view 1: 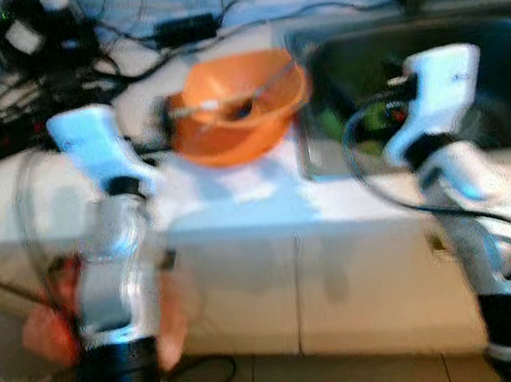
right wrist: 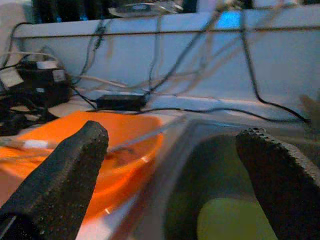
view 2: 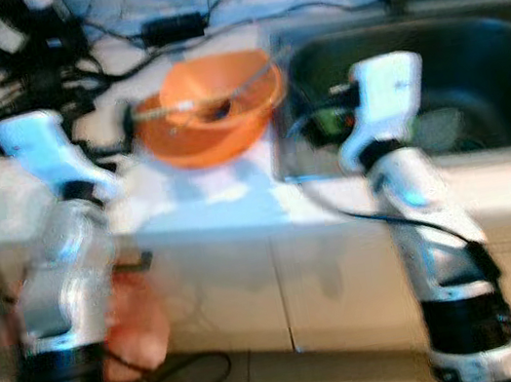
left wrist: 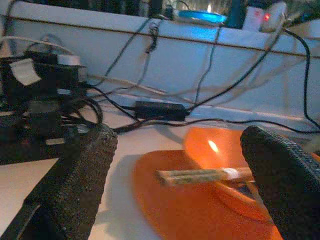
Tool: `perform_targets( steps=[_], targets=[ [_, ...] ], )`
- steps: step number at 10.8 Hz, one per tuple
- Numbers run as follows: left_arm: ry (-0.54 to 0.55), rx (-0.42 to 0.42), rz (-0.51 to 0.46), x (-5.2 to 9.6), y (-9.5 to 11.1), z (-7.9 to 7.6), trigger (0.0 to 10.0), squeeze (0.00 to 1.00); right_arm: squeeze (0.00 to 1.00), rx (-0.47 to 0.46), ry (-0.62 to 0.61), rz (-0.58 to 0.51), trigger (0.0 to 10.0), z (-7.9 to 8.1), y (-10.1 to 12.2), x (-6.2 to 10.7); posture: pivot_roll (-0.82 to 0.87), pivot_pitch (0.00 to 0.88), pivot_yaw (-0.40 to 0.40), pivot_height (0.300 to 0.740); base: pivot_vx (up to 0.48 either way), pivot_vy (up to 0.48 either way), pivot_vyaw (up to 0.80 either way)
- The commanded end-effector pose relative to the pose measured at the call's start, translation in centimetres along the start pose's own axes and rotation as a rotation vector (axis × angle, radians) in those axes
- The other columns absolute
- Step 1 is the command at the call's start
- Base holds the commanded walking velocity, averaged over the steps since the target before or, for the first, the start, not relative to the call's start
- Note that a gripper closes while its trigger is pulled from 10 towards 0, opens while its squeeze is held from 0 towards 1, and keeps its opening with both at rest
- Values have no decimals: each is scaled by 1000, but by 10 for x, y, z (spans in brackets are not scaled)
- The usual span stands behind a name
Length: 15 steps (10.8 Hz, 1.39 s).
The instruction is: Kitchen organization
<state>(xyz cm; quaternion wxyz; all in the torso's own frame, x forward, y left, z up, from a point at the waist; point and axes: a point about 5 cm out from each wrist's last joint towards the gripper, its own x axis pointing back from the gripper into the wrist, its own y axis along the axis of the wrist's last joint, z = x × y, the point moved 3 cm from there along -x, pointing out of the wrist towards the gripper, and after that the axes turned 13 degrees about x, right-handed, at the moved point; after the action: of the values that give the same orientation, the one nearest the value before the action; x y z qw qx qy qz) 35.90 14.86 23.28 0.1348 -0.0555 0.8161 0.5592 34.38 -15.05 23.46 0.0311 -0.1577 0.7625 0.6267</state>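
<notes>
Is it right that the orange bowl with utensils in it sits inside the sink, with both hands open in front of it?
Not quite. The orange bowl sits on the countertop beside the sink, as the left eye view shows. The utensils in it and the open left hand and right hand stand as stated.

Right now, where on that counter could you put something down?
The bare white strip in front of the bowl, between it and the counter edge, beside the sink. The back left corner is crowded with cables.
</notes>
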Motion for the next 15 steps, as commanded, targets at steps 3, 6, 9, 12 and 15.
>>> perform_targets(
  steps=[3,6,9,12,15],
  targets=[
    [16,-15,-4,-1,2,9,10000,0,0,3,14,-24,10000,9,4,-3,13,47,44,740,332,0,0],
    [5,8,7,0,-2,7,10000,0,0,-9,3,-24,10000,15,2,-4,23,29,53,740,86,0,0],
    [2,15,11,-3,-6,4,10000,0,0,-25,-27,-31,10000,15,-1,-8,23,12,64,740,0,0,0],
    [42,145,67,-5,-19,6,10000,0,0,-38,1,-24,10000,24,-4,-10,22,9,61,740,0,0,0],
    [71,227,159,-4,-45,11,10000,0,0,-54,33,15,10000,35,-15,-7,20,6,55,740,0,0,0]
  ],
)
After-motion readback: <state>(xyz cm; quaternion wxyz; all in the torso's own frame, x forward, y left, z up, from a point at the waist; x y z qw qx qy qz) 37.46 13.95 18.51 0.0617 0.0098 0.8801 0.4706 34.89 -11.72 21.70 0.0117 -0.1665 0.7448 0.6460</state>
